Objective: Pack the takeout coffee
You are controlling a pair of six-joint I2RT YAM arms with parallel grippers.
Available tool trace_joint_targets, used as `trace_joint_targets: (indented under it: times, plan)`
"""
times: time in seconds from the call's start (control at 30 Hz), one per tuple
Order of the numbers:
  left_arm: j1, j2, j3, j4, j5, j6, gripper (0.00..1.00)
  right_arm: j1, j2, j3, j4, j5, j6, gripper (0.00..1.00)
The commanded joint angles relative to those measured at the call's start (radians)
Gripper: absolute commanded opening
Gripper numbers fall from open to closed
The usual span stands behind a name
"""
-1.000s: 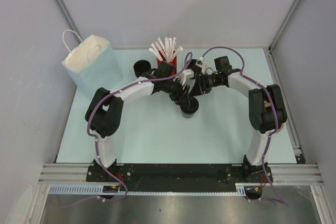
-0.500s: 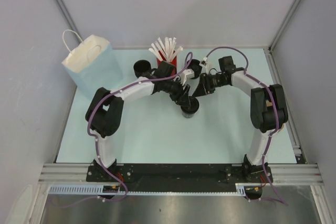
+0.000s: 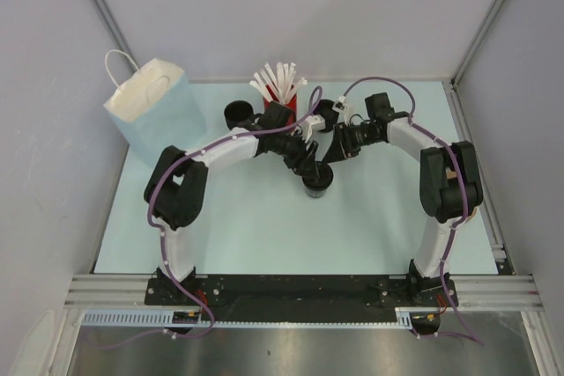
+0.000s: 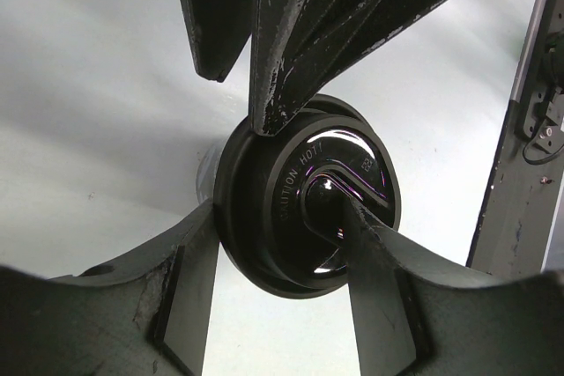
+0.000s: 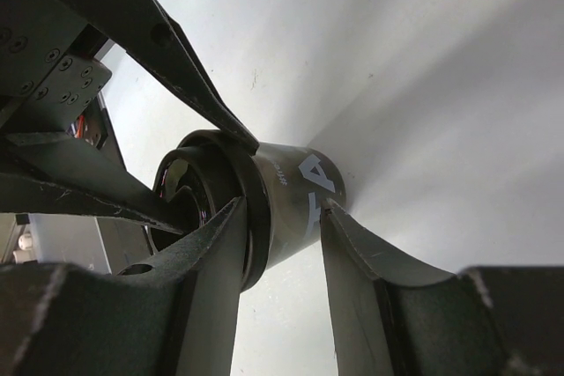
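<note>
Little is changed since a second ago: the right hand (image 3: 332, 152) has been drawn back slightly toward 3 o'clock. The takeout coffee (image 3: 318, 183) is stood upright, lid up, on the tabletop (image 3: 264, 226), clamped by the left hand (image 3: 310, 163) at the lid; the right hand's fingers (image 5: 352, 253) are part open beside it.

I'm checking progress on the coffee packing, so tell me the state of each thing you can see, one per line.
Coffee cup: standing on the table, not yet bagged.
Lid: on the cup.
Left gripper: closed on the lid.
Right gripper: part open beside the cup.
Paper bag: upright, far left.
Red cup: upright, holding white sticks.
Second black cup: upright, no lid.
</note>
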Motion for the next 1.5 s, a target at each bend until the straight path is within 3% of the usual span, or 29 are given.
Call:
trace_joint_targets:
  times: [0.0, 0.57, 1.23, 1.47]
  plan:
    - [0.007, 0.124, -0.048, -0.097, -0.288, 0.128, 0.44, 0.039, 0.038, 0.0, -0.089, 0.103, -0.038, 0.43]
    - [0.007, 0.111, -0.042, -0.146, -0.355, 0.158, 0.45, 0.101, 0.039, -0.038, -0.121, 0.274, -0.094, 0.42]
    - [0.006, 0.095, -0.04, -0.196, -0.406, 0.181, 0.45, 0.144, 0.05, -0.107, -0.126, 0.389, -0.136, 0.42]
    - [0.006, 0.101, -0.023, -0.207, -0.409, 0.178, 0.46, 0.124, -0.013, -0.103, -0.093, 0.364, -0.119, 0.45]
